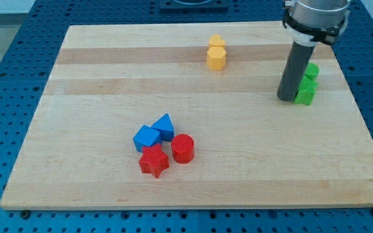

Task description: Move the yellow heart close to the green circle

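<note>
Two yellow blocks stand touching near the view's top centre: one (216, 43) behind, with a pointed top, and one (216, 58) in front, rounded; I cannot tell which is the heart. Green blocks sit at the view's right: one (305, 95) in front and another (311, 72) behind it, their shapes partly hidden by the rod. My tip (285, 99) rests on the board just left of the front green block, touching or nearly touching it, well to the right of the yellow blocks.
A cluster lies at the lower centre of the wooden board (96, 84): a blue block (147, 138), a blue triangular block (164, 126), a red cylinder (182, 148) and a red star (154, 160). A blue perforated table surrounds the board.
</note>
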Controlling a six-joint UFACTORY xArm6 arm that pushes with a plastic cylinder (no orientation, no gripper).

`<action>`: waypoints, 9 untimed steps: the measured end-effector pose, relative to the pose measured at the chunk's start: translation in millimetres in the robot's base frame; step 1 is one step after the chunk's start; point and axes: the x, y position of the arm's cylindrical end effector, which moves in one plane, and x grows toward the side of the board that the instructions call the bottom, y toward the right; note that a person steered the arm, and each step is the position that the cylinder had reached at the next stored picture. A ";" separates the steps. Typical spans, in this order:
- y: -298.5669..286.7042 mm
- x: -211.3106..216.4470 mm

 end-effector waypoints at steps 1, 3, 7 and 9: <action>17.4 0.0; -14.2 5.6; -214.3 -91.7; -202.2 -166.3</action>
